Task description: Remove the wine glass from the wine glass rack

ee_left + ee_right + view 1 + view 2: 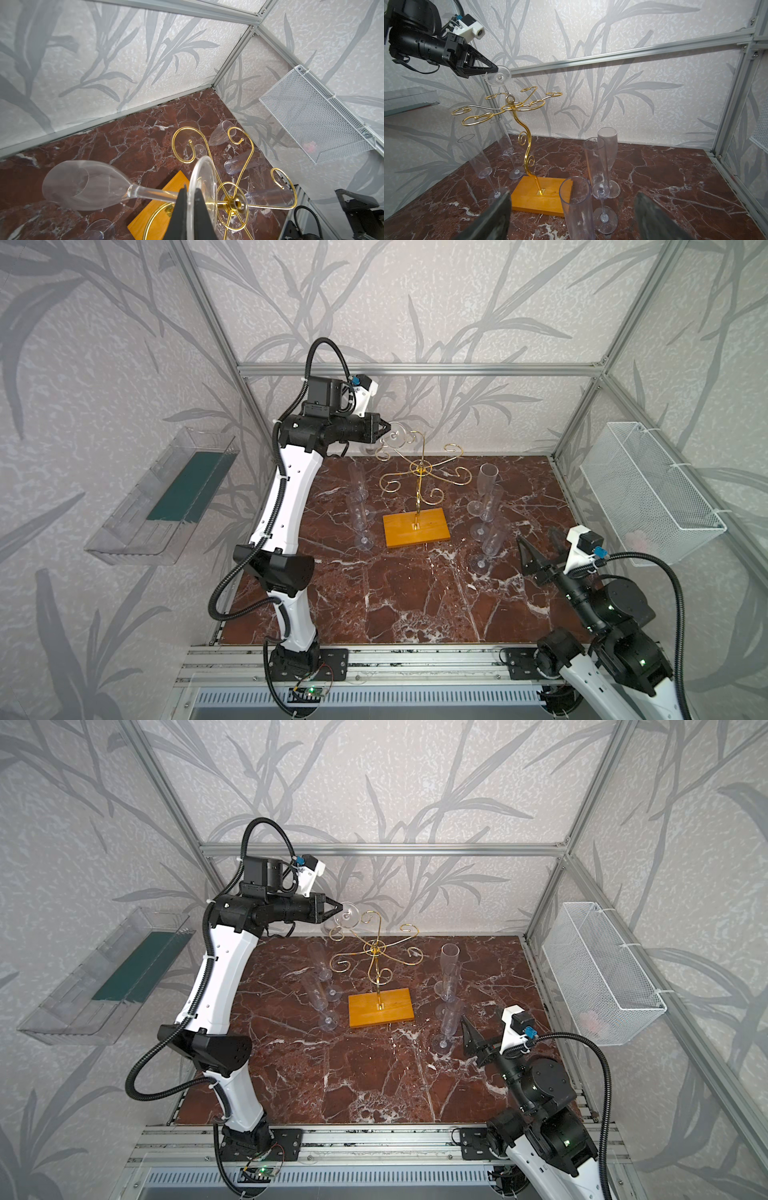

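Fingers of your left gripper pinch the upside-down wine glass by its foot, just above the wine glass rack; I cannot tell whether the stem is clear of it. You've still to set it down. Right gripper gapes, empty.

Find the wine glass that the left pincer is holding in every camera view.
In a top view: wine glass upper centre, at the left pincer.
In a top view: same place.
Left wrist: lower left, lying sideways.
Right wrist: upper left, foot showing.
Shared landmark: orange rack base.
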{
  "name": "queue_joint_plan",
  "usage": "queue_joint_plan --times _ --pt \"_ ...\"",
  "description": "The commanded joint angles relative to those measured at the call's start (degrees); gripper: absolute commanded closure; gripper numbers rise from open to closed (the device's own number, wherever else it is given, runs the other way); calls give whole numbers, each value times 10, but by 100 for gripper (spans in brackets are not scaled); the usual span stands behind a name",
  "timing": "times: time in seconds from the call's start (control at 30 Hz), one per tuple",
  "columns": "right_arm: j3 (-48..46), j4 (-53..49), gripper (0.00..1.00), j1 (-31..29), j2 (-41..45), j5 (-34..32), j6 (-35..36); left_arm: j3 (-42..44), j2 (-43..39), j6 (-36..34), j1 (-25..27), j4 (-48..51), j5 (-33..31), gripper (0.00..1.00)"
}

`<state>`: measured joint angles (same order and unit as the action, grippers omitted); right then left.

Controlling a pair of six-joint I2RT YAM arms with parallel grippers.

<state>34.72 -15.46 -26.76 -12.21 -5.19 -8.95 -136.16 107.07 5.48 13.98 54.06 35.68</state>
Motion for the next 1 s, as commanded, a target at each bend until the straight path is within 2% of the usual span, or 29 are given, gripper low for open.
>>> queue_joint_plan --times 0.0,0.2,0.4,0.6,0.7,0.97 --pt "25 30 10 1 -23 19 15 -20 -46 -80 23 4 -47 100" --pt "60 58 10 1 -74 49 21 3 -89 -165 85 -2 -142 100" --pt "123 46 10 1 -144 78 2 61 -143 -236 173 -20 -265 100" --pt "205 42 10 1 -222 132 -28 209 -227 -348 287 -121 -416 100" --pt "257 31 10 2 -263 158 -40 273 -262 -427 343 -167 -497 100" --pt "371 -15 11 1 -345 225 -63 489 -363 -624 453 -398 -606 100"
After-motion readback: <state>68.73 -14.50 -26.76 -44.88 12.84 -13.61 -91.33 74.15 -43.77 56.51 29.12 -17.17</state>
